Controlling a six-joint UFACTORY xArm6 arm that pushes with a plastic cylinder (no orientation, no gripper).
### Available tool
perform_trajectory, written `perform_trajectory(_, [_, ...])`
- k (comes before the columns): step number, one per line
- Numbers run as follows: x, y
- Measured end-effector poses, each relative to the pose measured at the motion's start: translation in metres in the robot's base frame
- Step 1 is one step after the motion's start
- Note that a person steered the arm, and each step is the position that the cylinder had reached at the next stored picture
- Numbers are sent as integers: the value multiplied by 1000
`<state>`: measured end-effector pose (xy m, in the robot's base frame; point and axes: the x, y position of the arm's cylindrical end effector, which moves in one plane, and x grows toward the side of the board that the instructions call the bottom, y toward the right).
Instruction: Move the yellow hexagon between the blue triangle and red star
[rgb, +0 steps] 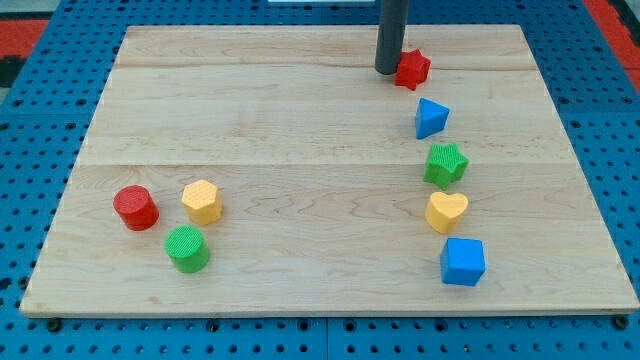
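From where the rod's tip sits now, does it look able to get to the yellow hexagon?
Probably yes. My tip sits beside the red star at the view's top, and bare board lies between it and the yellow hexagon at lower left.

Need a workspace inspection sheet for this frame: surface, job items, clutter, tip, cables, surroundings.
Surface: wooden board, flat, pale, unmarked.
Job's things: yellow hexagon at the view's lower left; blue triangle and red star at the view's upper right, close together, narrow gap.
Clutter: red cylinder and green cylinder beside the hexagon; green star, yellow heart, blue cube in a column below the triangle.
Tip: my tip sits at the red star's left side, far from the hexagon.
Cables: nothing seen.
Surroundings: blue perforated base; red at the top corners.
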<state>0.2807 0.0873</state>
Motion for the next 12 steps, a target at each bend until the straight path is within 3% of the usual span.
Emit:
perform_trajectory(2, [1, 38])
perform_trajectory(3, [8, -3])
perform_trajectory(5, [192, -34])
perform_trajectory(6, [257, -64])
perform_trajectory(7, [255, -135])
perform_trajectory(9, [259, -186])
perform_trajectory(10, [227, -251])
perform_trajectory(12, [114, -259])
